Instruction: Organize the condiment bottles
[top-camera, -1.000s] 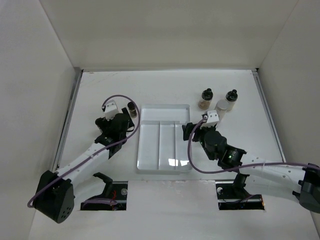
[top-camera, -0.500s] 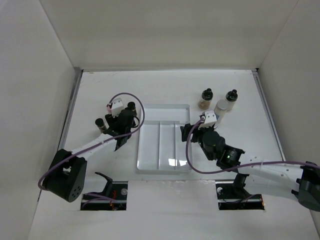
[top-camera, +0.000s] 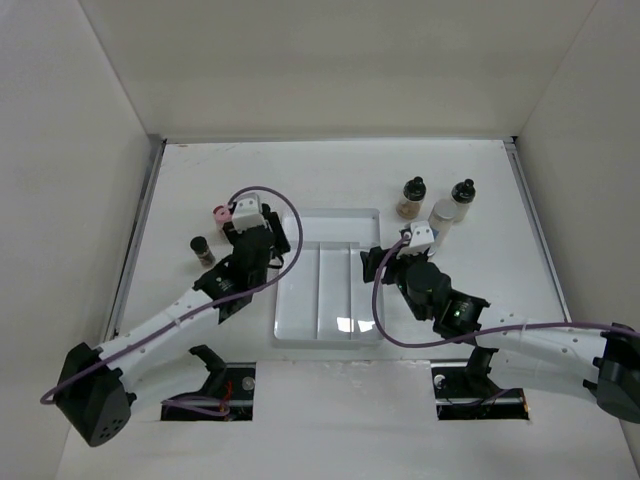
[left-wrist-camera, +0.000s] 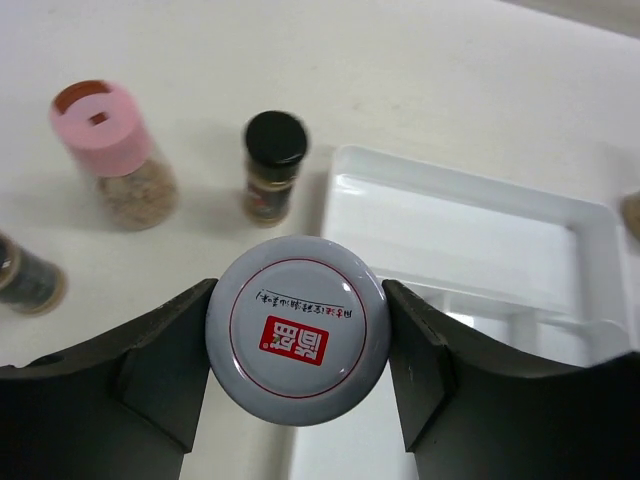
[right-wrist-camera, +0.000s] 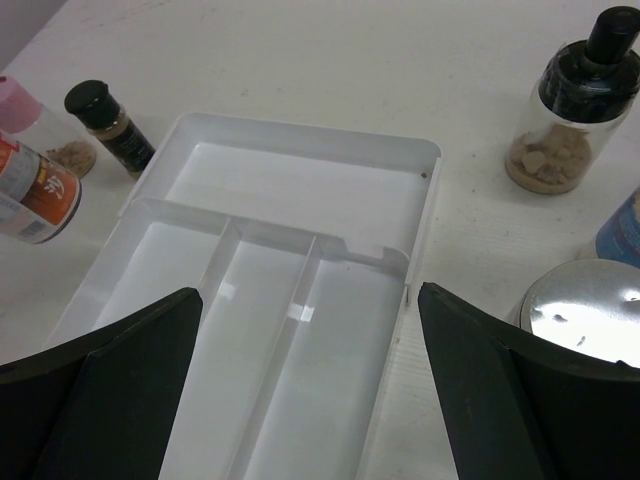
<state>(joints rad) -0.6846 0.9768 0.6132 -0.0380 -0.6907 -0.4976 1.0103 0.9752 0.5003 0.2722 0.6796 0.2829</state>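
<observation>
So far the tray (right-wrist-camera: 300, 135) seems empty; other bottles (left-wrist-camera: 273, 165) wait outside. Left gripper (left-wrist-camera: 297, 345) squeezes a silver-top bottle (left-wrist-camera: 297, 322), right gripper (right-wrist-camera: 310, 345) gapes wide

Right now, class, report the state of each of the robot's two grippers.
Left gripper: shut on the round silver-capped bottle with the orange label.
Right gripper: open, holding nothing.
</observation>
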